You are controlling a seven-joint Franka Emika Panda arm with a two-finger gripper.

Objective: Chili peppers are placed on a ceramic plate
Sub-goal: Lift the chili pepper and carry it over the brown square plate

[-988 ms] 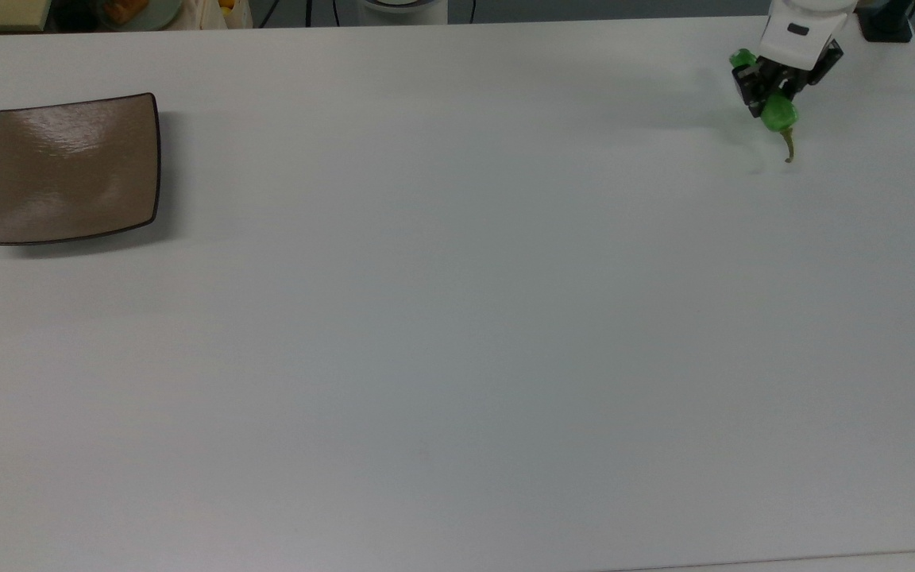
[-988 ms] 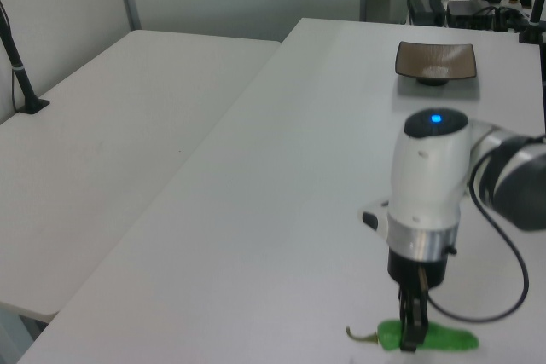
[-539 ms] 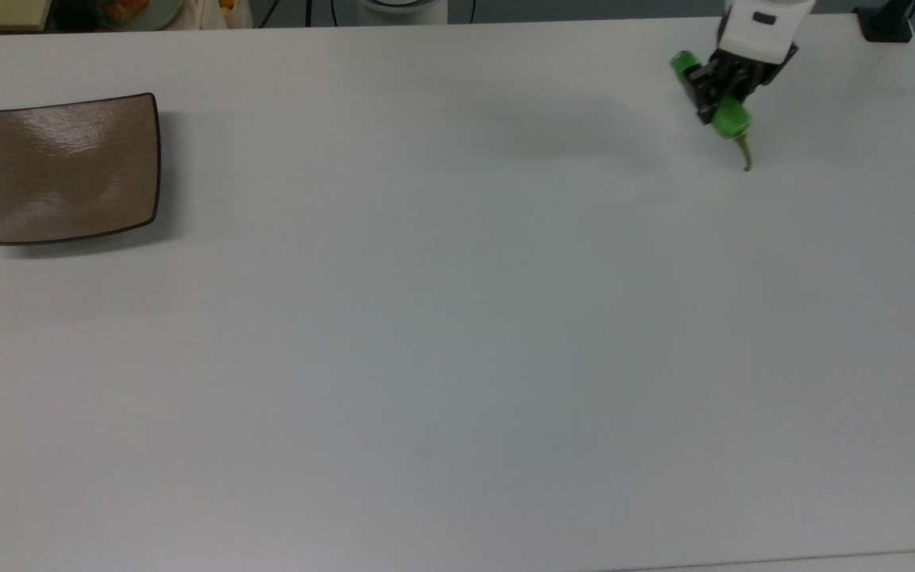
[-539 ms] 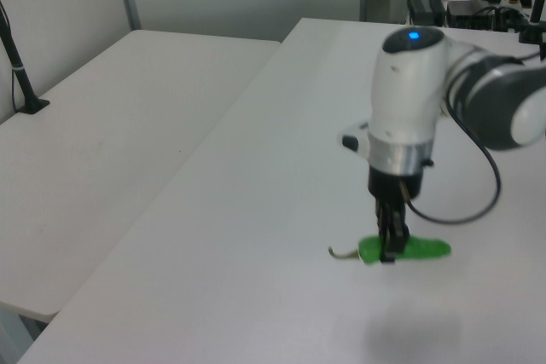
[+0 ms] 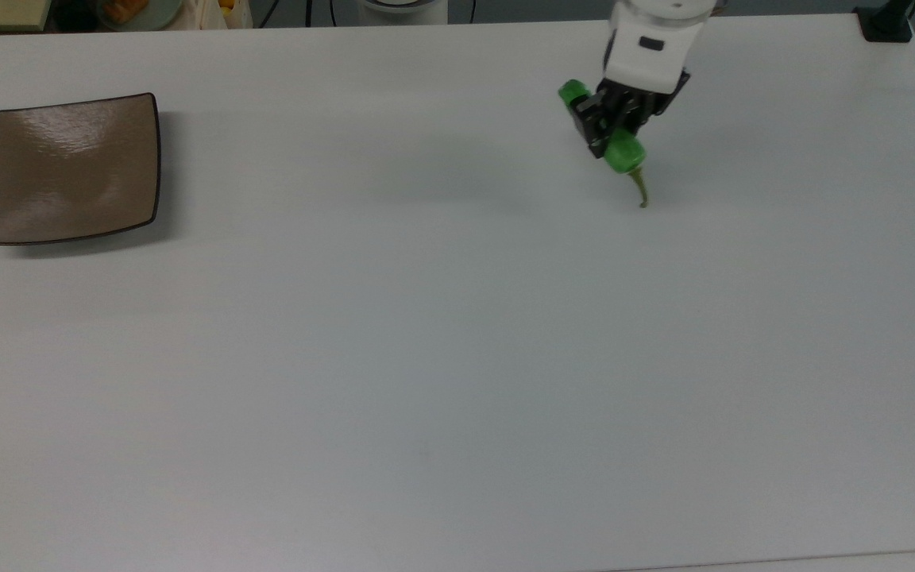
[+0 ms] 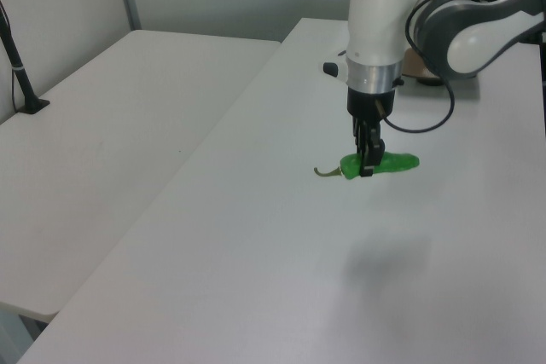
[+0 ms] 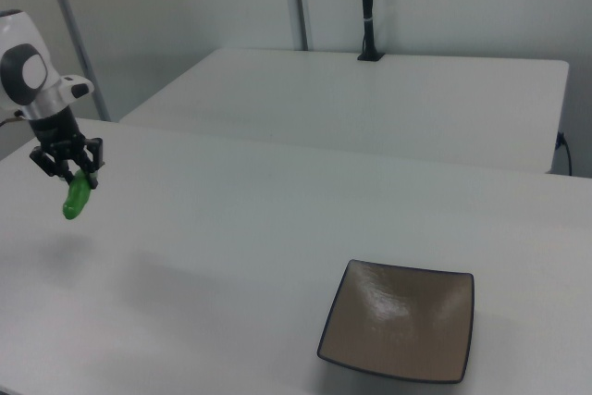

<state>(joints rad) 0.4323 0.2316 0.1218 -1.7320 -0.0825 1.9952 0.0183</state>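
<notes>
The gripper (image 5: 615,131) is clamped across the middle of the chili pepper (image 5: 623,153), and the pepper hangs level above the white table (image 5: 457,357), clear of the surface; you can see its shadow lying apart on the table in the left view. Green body pokes out on both sides of the fingers, thin stem (image 5: 642,191) curling off one end. In the top view the long axis runs diagonally, blunt tip toward the upper left, stem toward the lower right.

Now, the bit that matters: the ceramic plate (image 5: 72,168) sits well apart from the claw, far over at the top view's left, with bare table all the way between. In the right view it's the other way about, gripper (image 7: 67,169) high on the right view's left, pepper (image 7: 78,195) dangling, plate (image 7: 400,334) down near the front right.

So I'd call this the carry, grasp done, placing not yet. The pepper is shorter than the plate's side, so it should fit at any angle once it is over the brown square
</notes>
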